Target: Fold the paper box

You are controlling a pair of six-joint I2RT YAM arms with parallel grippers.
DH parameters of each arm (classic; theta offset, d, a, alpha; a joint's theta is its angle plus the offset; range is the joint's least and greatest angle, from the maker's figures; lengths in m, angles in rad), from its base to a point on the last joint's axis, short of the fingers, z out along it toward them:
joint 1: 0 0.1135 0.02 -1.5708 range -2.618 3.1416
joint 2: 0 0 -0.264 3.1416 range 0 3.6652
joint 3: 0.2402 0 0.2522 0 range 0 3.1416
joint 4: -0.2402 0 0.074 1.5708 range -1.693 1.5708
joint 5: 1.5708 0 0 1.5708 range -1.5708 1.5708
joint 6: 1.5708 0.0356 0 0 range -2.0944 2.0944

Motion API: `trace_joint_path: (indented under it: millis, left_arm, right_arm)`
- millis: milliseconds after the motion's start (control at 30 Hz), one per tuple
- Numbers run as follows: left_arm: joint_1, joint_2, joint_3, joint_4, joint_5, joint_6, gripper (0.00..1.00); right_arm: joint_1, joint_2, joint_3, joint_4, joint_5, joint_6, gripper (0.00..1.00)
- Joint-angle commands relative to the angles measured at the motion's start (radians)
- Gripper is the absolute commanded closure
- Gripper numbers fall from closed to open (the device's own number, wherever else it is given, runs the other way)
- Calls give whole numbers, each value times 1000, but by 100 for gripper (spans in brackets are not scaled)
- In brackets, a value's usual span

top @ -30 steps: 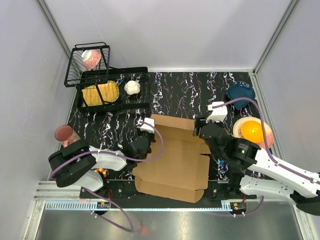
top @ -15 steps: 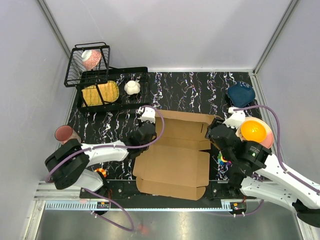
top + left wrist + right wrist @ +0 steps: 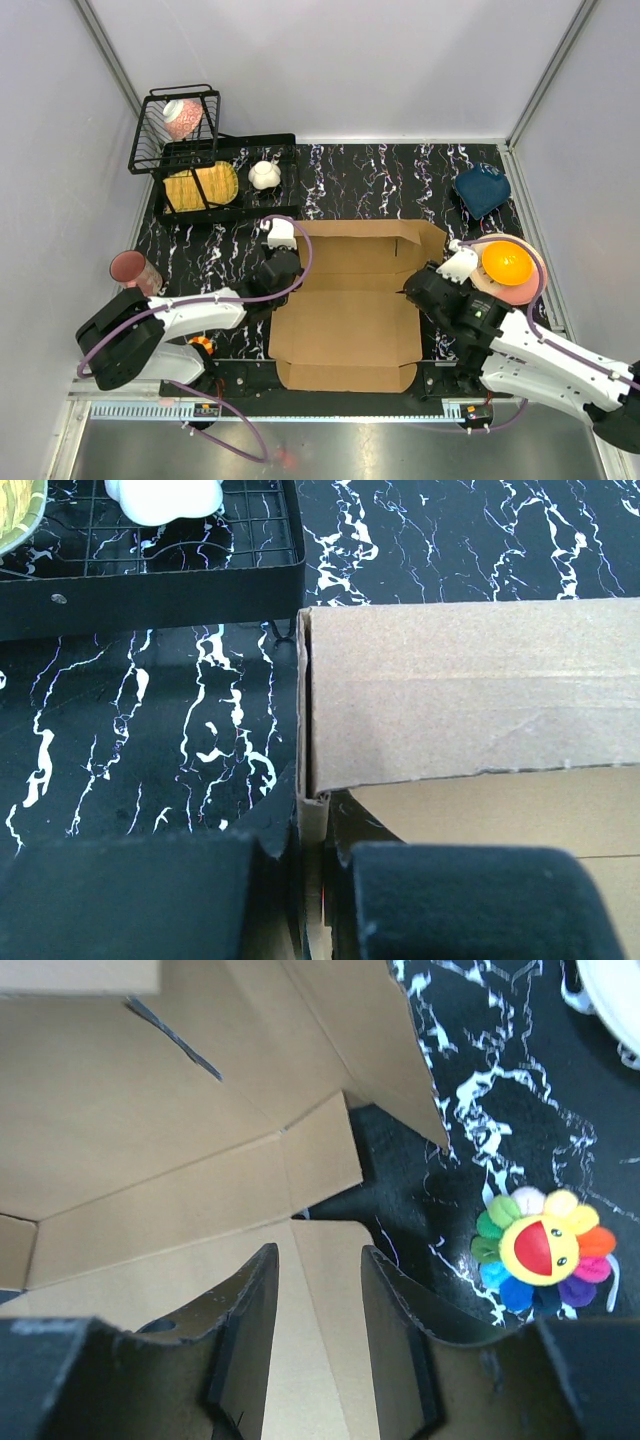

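Observation:
The paper box [image 3: 345,315] is a brown cardboard sheet lying open in the middle of the table, with its rear panel standing up. My left gripper [image 3: 290,272] is at the box's rear left corner. In the left wrist view it [image 3: 318,825] is shut on the thin edge of a side flap, with the rear panel [image 3: 470,690] just beyond. My right gripper [image 3: 413,293] is at the box's right edge. In the right wrist view it [image 3: 315,1295] is open, with its jaws on either side of a flat flap [image 3: 320,1230] and not touching it.
A black rack [image 3: 215,180] with a yellow item and a white object [image 3: 264,175] stands at the back left, beside a wire basket [image 3: 183,117]. A pink cup [image 3: 130,268] is at the left. A blue bowl [image 3: 482,190] and an orange bowl [image 3: 507,262] are at the right. A flower toy [image 3: 540,1250] lies beside the box.
The box has turned square to the table and its rear panel has opened out and back. My left gripper moved back and left with the flap. My right gripper swung out right, then returned to the right flap.

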Motion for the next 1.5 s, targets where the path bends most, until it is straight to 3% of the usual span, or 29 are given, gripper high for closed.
trace_joint_path:
  millis: [0, 700, 767, 900, 1000, 1133, 1233, 1467]
  left_arm:
    - [7, 0, -22, -57, -13, 0, 100]
    - [-22, -6, -30, -43, 18, 32, 100]
    - [-24, -9, -31, -45, 19, 32, 100]
    - [-27, -7, -31, -48, 21, 26, 100]
    - [-30, -7, -31, -52, 21, 24, 100]
    - [-34, -4, -31, -49, 27, 26, 100]
    - [-34, 3, -27, -45, 33, 26, 100]
    - [-39, 20, -13, -49, 44, 32, 100]
  right_arm:
    - [-8, 26, -59, 69, -43, 120, 56]
    - [-231, 221, -206, 477, -135, -49, 51]
    - [-231, 227, -211, 528, -146, -88, 53]
    - [-231, 258, -212, 588, -181, -136, 69]
    - [-232, 285, -206, 605, -215, -148, 73]
    - [-232, 262, -212, 634, -256, -190, 91]
    - [-232, 255, -231, 712, -316, -231, 96]
    - [-228, 397, -154, 689, -453, -312, 75]
